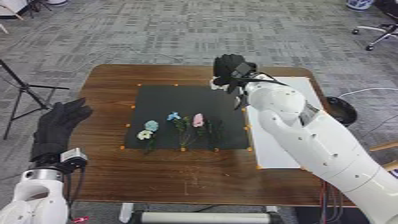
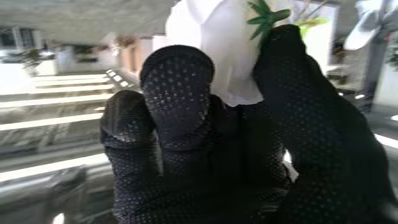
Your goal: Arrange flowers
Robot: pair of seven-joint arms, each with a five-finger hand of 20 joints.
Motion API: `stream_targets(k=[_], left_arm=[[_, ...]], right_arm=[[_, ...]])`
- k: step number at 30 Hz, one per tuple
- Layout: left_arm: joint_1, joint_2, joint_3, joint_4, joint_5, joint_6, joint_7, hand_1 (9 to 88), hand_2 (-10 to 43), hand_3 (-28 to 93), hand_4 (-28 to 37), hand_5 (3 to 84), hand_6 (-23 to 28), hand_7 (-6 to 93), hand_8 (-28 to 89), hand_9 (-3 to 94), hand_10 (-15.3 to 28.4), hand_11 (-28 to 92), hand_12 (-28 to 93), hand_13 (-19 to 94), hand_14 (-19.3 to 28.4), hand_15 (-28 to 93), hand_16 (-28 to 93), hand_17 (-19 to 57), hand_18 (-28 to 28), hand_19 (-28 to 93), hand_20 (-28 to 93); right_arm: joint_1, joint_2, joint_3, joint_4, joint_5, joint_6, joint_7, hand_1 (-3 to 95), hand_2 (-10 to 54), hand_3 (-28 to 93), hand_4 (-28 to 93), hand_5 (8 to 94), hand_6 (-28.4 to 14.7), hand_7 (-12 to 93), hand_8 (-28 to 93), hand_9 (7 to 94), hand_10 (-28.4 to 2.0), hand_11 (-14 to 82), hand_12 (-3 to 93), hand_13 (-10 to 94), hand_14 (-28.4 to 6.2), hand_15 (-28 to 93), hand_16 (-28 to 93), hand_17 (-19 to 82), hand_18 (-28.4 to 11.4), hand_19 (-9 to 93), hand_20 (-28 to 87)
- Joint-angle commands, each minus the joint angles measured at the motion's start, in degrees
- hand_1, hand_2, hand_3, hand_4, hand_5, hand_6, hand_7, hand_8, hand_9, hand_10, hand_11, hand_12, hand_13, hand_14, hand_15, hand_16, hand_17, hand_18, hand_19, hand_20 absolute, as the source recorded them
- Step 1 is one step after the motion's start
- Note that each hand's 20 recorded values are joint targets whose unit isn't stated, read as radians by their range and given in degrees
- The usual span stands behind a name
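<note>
Brown wooden table (image 1: 169, 175) stands on grey carpet (image 1: 178, 37), right hand's (image 1: 233, 70) fingers pinching a white bloom (image 2: 206, 30), left hand's (image 1: 59, 126) fingers straight.

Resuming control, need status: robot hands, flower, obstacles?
Right robot hand pinching white, green-based flower. Left robot hand open. Possible obstacles: loose blue, pink flowers on black mat.

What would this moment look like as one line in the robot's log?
right hand: pinching white flower, table's far side | left hand: open, left side | black mat: pink flower, others lying
</note>
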Motion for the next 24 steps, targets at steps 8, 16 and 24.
stream_targets(k=[8,16,24], left_arm=[[0.27,-0.84,1.29,-0.3,-0.35,0.9,-0.24,18.8,10.7,67,-28.3,52.2,3.0,16.6,-6,50.0,15.2,26,16,39,19.1,23,2,6.1,12.9,11,17],[-0.36,-0.57,2.16,-0.21,-0.28,1.19,-0.51,18.8,10.7,68,-28.3,52.1,3.0,16.6,-6,49.9,15.2,26,16,39,19.0,23,2,6.1,12.9,11,17],[-0.41,-0.56,2.08,-0.04,-0.33,0.75,-0.39,18.8,10.7,67,-28.3,51.9,2.9,16.7,-6,49.9,15.2,26,16,39,19.1,23,2,6.1,12.9,11,17]], right_arm=[[-4.34,-2.6,0.23,3.96,-6.0,-0.52,-2.84,58.8,-4.6,54,-16,78.2,0.9,14,6,81.2,-11.5,11.9,23.9,80,-7.1,61,32,43,-21.6,87,55],[-4.85,-1.8,0.68,3.0,-5.03,-2.68,-2.07,56.1,-5.9,54,-13,74.0,-0.1,14,6,77.4,-11.9,12.1,22.3,79,-7.0,61,32,43,-21.6,87,55],[-4.92,-1.19,0.31,2.03,-3.8,-4.12,-0.56,51.7,-7.9,56,-12,71.9,-1.3,13,6,74.6,-13.2,14.9,17.4,78,-7.2,61,31,42,-21.6,87,55]])
